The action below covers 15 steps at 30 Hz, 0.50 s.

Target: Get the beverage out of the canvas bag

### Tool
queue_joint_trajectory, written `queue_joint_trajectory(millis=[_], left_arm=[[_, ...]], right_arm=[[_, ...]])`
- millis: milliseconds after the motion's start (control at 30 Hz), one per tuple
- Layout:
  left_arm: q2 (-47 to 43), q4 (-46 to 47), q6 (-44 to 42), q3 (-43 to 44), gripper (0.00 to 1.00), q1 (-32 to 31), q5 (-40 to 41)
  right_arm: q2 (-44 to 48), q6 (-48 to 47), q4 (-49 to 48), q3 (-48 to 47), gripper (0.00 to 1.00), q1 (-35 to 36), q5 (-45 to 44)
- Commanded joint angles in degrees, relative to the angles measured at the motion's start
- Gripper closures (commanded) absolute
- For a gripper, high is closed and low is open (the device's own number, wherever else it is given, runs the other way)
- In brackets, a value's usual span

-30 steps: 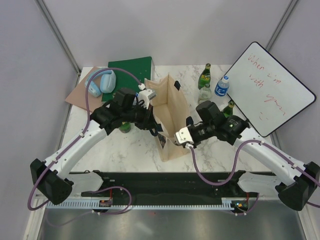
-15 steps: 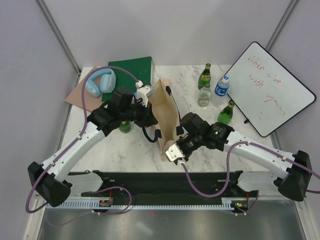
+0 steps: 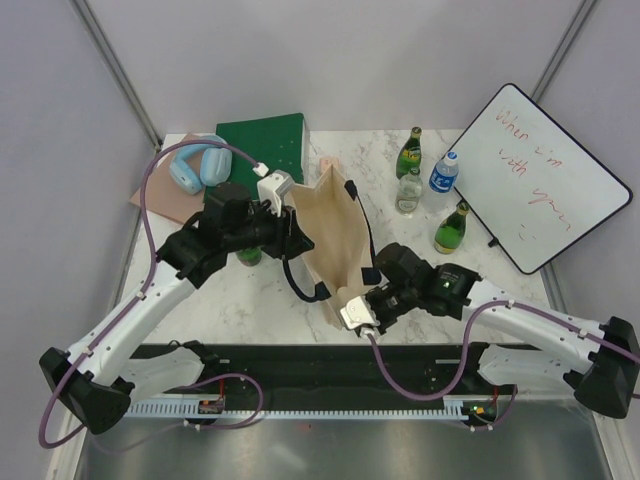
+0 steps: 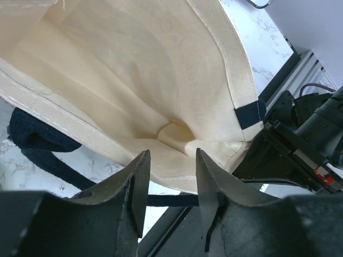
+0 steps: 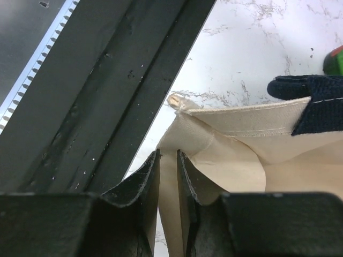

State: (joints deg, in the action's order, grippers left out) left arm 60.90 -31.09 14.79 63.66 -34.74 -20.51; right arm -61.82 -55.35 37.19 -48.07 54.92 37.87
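Bag pinned at one corner, mouth open to the other arm

The right gripper (image 5: 168,179) has its fingers pressed together on a fold of cream cloth at the near corner of the canvas bag (image 3: 335,238), close to the near edge of the worktop, probably to anchor it. The left gripper (image 4: 169,184) is spread at the left side of the mouth with nothing clamped, looking into the slumped interior, and the part that shows holds no bottle. The bag lies mid-worktop, its navy handle (image 5: 305,96) slack. A cluster of bottles (image 3: 408,190) stands toward the far right corner and a green bottle (image 3: 248,256) just left of the bag. I cannot tell which, if any, is the beverage
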Motion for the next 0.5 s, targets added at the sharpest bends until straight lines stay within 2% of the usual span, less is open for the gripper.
queue_joint_trajectory(millis=[0, 167, 333, 433, 467], left_arm=[[-1.1, 1.6, 3.7, 0.9, 0.52, 0.1, 0.1], [-2.2, 0.9, 3.4, 3.2, 0.48, 0.1, 0.5], [-3.4, -0.3, 3.5, 3.9, 0.45, 0.1, 2.1], [-4.1, -0.2, 3.5, 2.9, 0.43, 0.1, 2.8], [-4.2, -0.2, 3.4, 2.8, 0.43, 0.1, 2.9]], right_arm=[[-2.9, 2.7, 2.6, 1.4, 0.73, 0.4, -3.1], [-5.4, 3.3, 3.4, 2.0, 0.73, 0.4, -3.8], [-0.9, 5.6, 3.2, 5.2, 0.71, 0.4, -5.7], [2.2, 7.1, 1.6, 5.1, 0.59, 0.4, -8.2], [2.8, 7.5, 0.9, 4.7, 0.49, 0.3, -9.2]])
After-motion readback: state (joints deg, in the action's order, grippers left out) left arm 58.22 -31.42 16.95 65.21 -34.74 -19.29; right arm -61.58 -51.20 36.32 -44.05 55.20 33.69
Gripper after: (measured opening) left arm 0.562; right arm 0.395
